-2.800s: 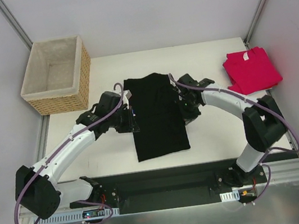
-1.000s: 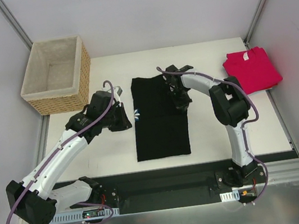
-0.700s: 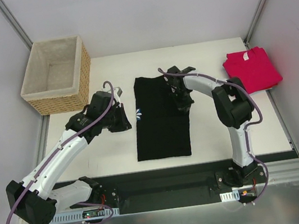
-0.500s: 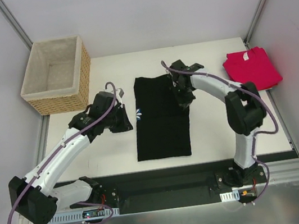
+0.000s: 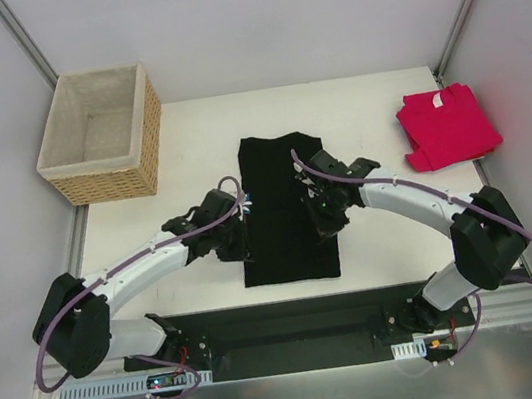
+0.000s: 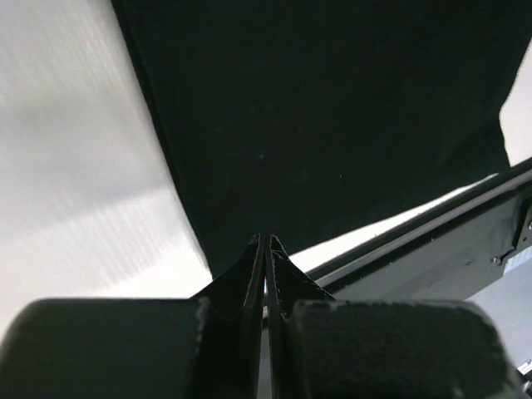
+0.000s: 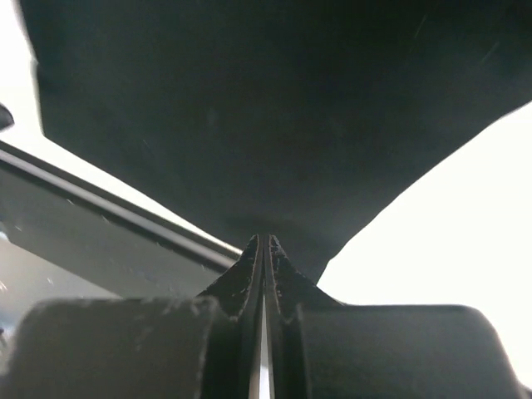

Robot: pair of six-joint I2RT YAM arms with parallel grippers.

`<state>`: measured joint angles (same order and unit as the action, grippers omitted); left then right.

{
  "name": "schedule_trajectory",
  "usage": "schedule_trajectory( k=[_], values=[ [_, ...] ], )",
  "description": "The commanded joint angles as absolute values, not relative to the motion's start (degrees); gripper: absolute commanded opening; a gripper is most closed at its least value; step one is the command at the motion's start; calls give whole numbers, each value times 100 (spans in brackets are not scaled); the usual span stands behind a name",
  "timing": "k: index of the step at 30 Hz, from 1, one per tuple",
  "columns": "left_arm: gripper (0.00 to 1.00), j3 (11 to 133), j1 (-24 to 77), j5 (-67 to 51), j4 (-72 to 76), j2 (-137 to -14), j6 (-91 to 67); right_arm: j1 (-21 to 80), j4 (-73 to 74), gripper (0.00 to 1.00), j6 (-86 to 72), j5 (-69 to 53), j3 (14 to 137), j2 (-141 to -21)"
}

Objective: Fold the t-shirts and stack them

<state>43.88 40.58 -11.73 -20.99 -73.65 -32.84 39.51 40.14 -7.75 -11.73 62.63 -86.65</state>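
Left hand [image 5: 240, 227] and right hand [image 5: 321, 213] both shut and empty above the black t-shirt [image 5: 289, 246].

Top view: the black t-shirt lies as a long narrow strip mid-surface [image 5: 185, 136]; my left hand is at its left edge and my right hand at its right edge, each about halfway along. The red t-shirt [image 5: 447, 125] is folded at the far right corner, well apart; the wicker basket [image 5: 111, 181] is at the far left corner. Left wrist: my fingers [image 6: 253, 270] are pressed together, with black cloth lying flat below them and white surface to the left. Right wrist: fingers [image 7: 279, 270] likewise together, cloth flat below, white surface to the right.
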Motion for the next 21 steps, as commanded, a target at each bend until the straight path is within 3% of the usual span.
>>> schedule_trajectory(
  k=[1,9,21],
  values=[
    [0,4236,4148,-1231,-1170,-7777,-3393,4166,3823,1,-1239,-1152,6170,-8420],
    [0,4482,4227,-1247,-650,-8805,-3173,4298,3964,1,-1318,-976,6161,-8192],
    [0,4184,4359,-1591,-861,-8912,-3392,4342,4298,1,-1318,-721,6152,-7998]
  ],
)
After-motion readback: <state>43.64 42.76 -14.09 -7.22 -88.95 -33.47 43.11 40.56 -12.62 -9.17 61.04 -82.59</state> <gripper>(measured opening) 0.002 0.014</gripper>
